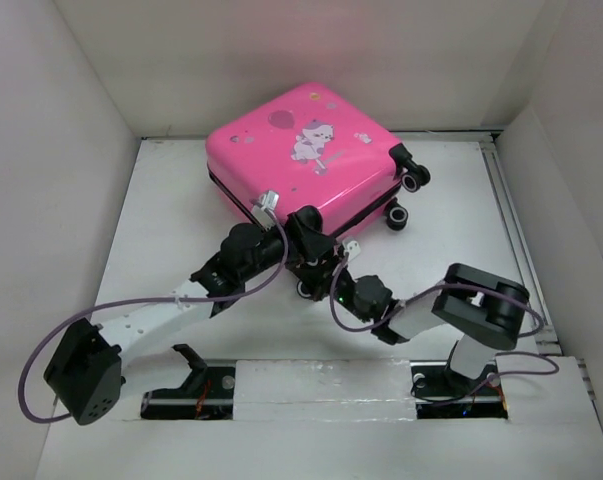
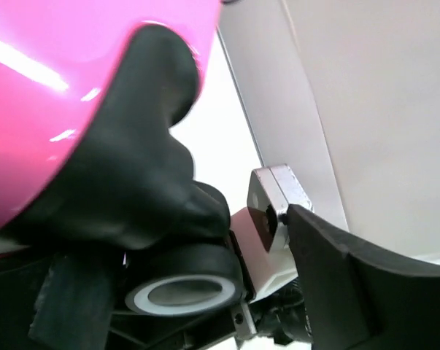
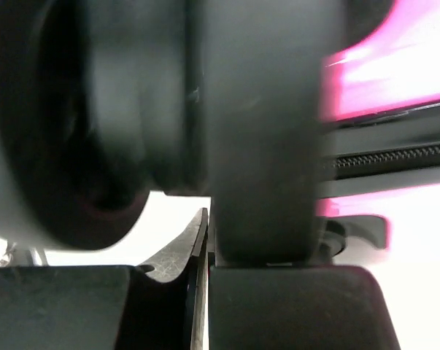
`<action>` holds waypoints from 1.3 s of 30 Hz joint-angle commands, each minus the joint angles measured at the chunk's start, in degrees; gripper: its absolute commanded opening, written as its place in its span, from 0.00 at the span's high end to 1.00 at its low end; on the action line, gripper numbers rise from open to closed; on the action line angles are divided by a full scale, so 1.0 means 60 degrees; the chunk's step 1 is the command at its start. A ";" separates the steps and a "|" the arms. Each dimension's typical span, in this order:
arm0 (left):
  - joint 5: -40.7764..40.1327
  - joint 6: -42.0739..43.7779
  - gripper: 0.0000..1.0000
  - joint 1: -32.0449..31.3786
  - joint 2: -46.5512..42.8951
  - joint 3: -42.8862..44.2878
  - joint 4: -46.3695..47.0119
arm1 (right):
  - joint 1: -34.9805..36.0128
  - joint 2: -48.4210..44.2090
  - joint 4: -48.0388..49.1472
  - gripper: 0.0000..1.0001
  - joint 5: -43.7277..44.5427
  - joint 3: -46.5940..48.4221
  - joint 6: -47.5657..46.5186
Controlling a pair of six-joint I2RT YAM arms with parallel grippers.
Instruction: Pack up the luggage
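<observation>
The hot-pink luggage lies closed on the white table, sticker side up, with its black wheels at the right and near corners. My left gripper is at the near corner. In the left wrist view its fingers stand apart on either side of the black wheel housing and a white-rimmed wheel, and the right finger is clear of the wheel. My right gripper sits just below that same corner. Its jaws look closed together, under a blurred dark part. The pink shell and zip are close behind.
White walls enclose the table on the left, back and right. The two arms cross close together in front of the suitcase, with purple cables looping beside them. A silver block of the right arm sits between the left fingers.
</observation>
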 commanded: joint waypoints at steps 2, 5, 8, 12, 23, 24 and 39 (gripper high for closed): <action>0.0844 0.1100 0.15 -0.0450 -0.0798 0.2229 0.1590 | 0.1157 -0.1334 0.0869 1.00 -0.1686 -0.0312 -0.0859; 0.0520 0.1862 0.13 -0.0450 -0.1355 0.2362 -0.0094 | 0.1157 -0.2228 -0.0376 1.00 -0.0983 -0.0780 -0.0859; -0.0386 0.2304 0.25 -0.0538 -0.2100 0.2056 -0.1591 | 0.1331 -0.3107 -0.1460 1.00 -0.0324 -0.1074 -0.0859; -0.1032 0.2216 0.70 -0.0538 -0.2777 0.1118 -0.1900 | 0.1816 -0.3739 -0.3218 1.00 0.0819 -0.0885 -0.0947; 0.0637 0.1938 0.91 -0.0538 -0.0771 0.1307 -0.1828 | 0.2650 -0.4836 -0.7437 1.00 0.2520 0.0287 0.0283; 0.0638 0.1938 0.91 -0.0625 -0.0683 0.1220 -0.1740 | 0.2651 -0.4997 -0.7643 1.00 0.2520 0.0288 0.0472; -0.0082 0.0137 0.92 -0.1723 0.3533 0.2577 0.3634 | 0.2856 -0.7956 -1.1862 1.00 0.3076 0.1035 0.1762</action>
